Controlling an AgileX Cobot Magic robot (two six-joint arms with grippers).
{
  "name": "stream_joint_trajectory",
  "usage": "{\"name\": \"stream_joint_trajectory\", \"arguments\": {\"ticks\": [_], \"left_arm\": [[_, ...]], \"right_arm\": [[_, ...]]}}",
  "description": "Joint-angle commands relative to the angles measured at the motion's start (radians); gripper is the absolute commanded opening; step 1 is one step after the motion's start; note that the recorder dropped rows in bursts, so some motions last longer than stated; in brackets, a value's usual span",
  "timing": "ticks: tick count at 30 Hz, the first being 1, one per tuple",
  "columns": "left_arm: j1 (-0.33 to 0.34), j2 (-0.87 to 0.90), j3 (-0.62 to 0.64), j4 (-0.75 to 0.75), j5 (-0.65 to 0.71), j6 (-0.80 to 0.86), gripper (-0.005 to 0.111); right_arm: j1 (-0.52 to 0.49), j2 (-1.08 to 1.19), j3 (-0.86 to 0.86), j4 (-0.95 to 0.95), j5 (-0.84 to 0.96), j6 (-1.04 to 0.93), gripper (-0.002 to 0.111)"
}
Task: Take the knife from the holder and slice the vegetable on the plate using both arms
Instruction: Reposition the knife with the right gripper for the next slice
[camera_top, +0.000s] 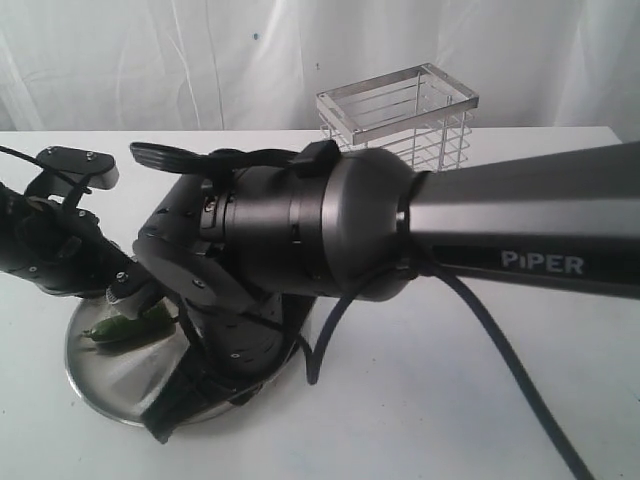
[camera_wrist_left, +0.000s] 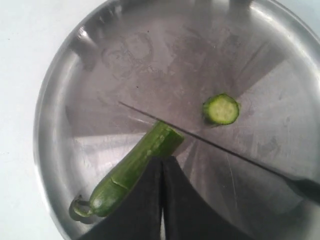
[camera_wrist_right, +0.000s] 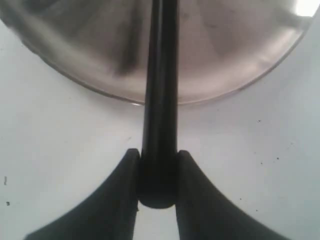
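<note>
Jaws clamped on black knife, handle reaching over steel plate

Slim knife across shiny plate, blade at cut end of vegetable, slice apart

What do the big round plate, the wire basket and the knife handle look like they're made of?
Large round shiny plate: metal, likely stainless steel, since it is mirror-like and scuffed.
Tall wire basket: bright silver metal wires under a flat rim.
Black knife handle: smooth and matte, probably plastic, though the look leaves it open.
</note>
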Motion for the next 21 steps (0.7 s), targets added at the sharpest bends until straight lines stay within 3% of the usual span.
{"name": "stream_joint_trajectory", "arguments": {"ticks": [1,21], "left_arm": [[0.022,-0.012,0.006,-0.011,0.012,-0.012,0.0],[0.022,-0.012,0.006,-0.018,-0.006,-0.012,0.0]], "right_arm": [[0.019,-0.011,0.007,0.011,-0.035,0.033,0.0],[0.026,-0.011,0.064,0.028,-0.141,0.193,0.0]]}}
